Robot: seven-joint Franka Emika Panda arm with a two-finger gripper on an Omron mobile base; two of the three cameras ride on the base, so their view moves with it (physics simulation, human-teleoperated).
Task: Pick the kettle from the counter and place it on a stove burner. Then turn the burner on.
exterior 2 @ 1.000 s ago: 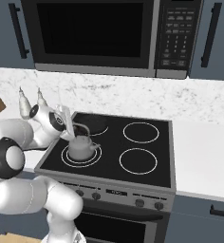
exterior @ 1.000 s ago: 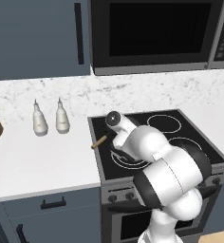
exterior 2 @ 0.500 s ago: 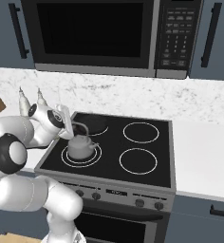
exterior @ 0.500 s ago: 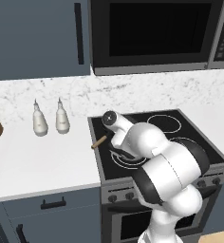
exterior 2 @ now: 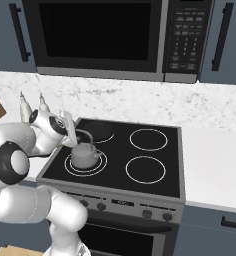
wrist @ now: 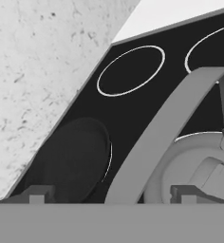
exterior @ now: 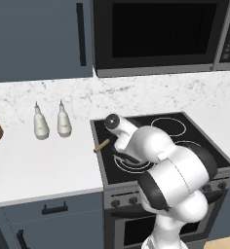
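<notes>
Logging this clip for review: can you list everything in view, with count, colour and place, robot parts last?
kettle: one, grey metal, sitting on the front-left stove burner, the double white ring.
pan: one, dark, back-left of the black cooktop; its wooden handle sticks out over the counter.
bottles: two, white, on the counter by the backsplash.
counter: white, both sides of the stove.
microwave: one, dark, above the stove.
knobs: a row along the stove front.
gripper: fingers open either side of the kettle's broad, flat handle.
</notes>
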